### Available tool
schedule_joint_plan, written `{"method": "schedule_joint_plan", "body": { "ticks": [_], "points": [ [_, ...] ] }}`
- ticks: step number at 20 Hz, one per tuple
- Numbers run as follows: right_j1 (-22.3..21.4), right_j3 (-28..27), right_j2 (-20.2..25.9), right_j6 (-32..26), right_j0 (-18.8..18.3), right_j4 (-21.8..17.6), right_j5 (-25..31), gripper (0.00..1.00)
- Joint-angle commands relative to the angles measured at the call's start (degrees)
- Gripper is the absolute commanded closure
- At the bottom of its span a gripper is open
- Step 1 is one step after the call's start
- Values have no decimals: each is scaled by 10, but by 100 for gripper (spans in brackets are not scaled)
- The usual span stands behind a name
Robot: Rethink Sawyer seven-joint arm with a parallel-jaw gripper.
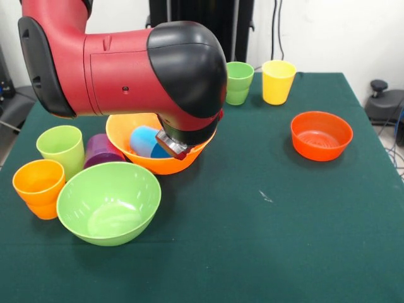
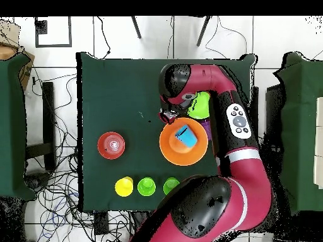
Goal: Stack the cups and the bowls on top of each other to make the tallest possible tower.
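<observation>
A large orange bowl point(image 1: 136, 129) stands left of centre with a blue cup point(image 1: 145, 140) lying on its side inside it. My gripper point(image 1: 172, 144) hangs over that bowl's rim, mostly hidden under the arm's black wrist. In the overhead view the gripper point(image 2: 169, 115) sits just beyond the orange bowl point(image 2: 183, 151), and the blue cup point(image 2: 183, 135) shows inside. A lime-green bowl point(image 1: 108, 202) stands in front. A purple cup point(image 1: 101, 150), a lime cup point(image 1: 61, 148) and an orange cup point(image 1: 39, 188) cluster at the left. A red-orange bowl point(image 1: 320, 135) stands at the right.
A green cup point(image 1: 238, 82) and a yellow cup point(image 1: 278, 81) stand at the table's far edge. The overhead view shows three cups in that row: yellow point(image 2: 123, 186), lime point(image 2: 146, 186), green point(image 2: 171, 186). The arm point(image 1: 126, 69) covers the far left of the table.
</observation>
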Motion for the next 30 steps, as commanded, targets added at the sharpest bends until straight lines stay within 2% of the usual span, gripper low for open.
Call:
{"method": "schedule_joint_plan", "body": {
  "ticks": [1,4,9,19,23,27,30],
  "points": [
    [11,-5,1,-173,16,-51,4,100],
    [7,-4,1,-182,18,-57,1,100],
    [-11,16,8,-170,5,-38,-8,100],
    [-49,17,11,-159,0,-14,43,100],
    [-73,28,17,-142,-2,6,55,100],
    [-87,49,11,-145,-9,3,46,100],
    [-82,54,7,-139,-10,-3,36,100]
  ]
}}
